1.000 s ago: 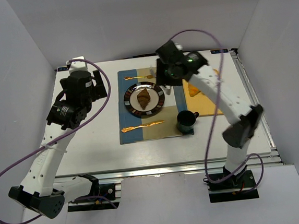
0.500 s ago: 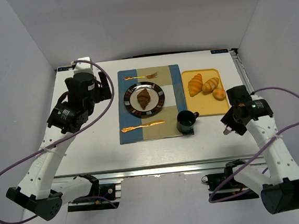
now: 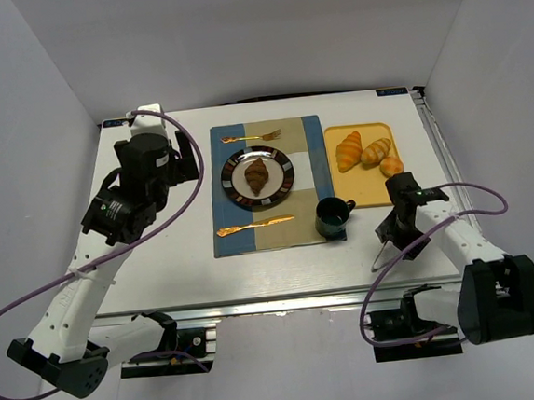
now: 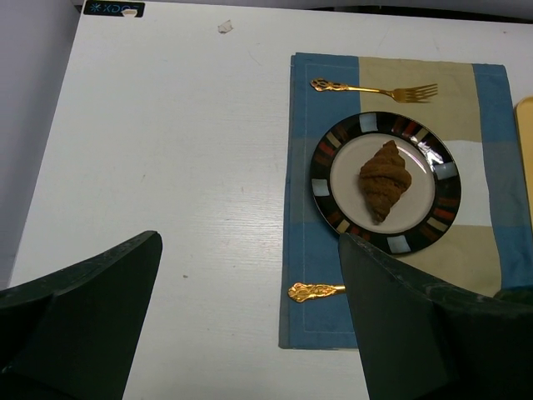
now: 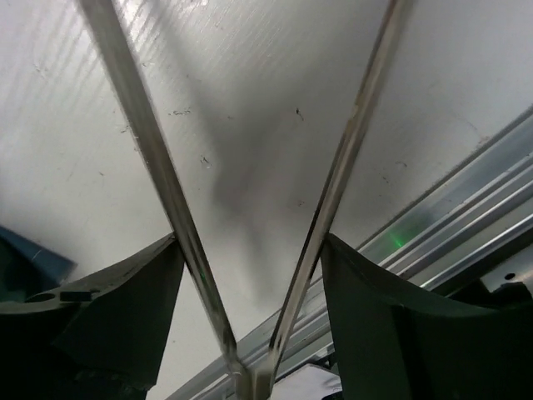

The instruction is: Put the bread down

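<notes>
Overhead, the bread (image 3: 257, 175) is lying in the middle of the plate (image 3: 228, 180). From the left wrist, the left jaws are gaping wide, hanging back from the plate. From the right wrist, the right jaws are clasping tongs (image 5: 140, 125) over the tabletop (image 5: 250, 83).

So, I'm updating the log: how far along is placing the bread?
Done, it seems: the bread lies on the plate, on the placemat. In hand: the right gripper holds only the metal tongs, with nothing between their arms, over the table near its front edge. The left gripper is open and empty. Left: probably just setting the tongs down.
</notes>
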Robot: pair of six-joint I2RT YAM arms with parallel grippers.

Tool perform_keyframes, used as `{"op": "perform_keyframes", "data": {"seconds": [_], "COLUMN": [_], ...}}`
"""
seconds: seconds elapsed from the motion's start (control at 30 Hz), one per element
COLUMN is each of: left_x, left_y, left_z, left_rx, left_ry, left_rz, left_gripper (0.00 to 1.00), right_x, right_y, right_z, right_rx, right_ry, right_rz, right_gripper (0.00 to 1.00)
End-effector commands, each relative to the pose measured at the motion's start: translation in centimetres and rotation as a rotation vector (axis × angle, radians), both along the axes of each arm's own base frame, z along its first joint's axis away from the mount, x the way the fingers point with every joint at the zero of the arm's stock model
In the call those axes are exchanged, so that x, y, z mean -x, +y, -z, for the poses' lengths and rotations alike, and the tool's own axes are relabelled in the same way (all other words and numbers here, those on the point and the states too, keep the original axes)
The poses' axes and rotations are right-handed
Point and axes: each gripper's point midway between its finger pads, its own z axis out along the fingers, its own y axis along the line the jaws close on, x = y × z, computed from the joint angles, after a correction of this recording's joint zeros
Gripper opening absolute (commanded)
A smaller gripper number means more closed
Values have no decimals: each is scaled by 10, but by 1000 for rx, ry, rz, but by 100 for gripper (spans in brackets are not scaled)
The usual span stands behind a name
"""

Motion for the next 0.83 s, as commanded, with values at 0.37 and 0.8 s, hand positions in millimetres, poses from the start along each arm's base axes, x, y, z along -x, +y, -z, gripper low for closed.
{"op": "perform_keyframes", "data": {"seconds": [0.37,0.8], "left_x": [1,-24], "left_y": [11,18], "left_z": [-10,-22], "left_rx": [-38,-92], "left_ry": [-24,-36], "left_rz": [-44,-165], "left_gripper": [98,98], "right_x": [-27,-49], "right_y": [12,46], "right_z": [-130,-232], "right_rx": [-78,-171], "right_ry": [-291,-822], "right_rz": [-84,-399], "right_gripper": [89,89]}}
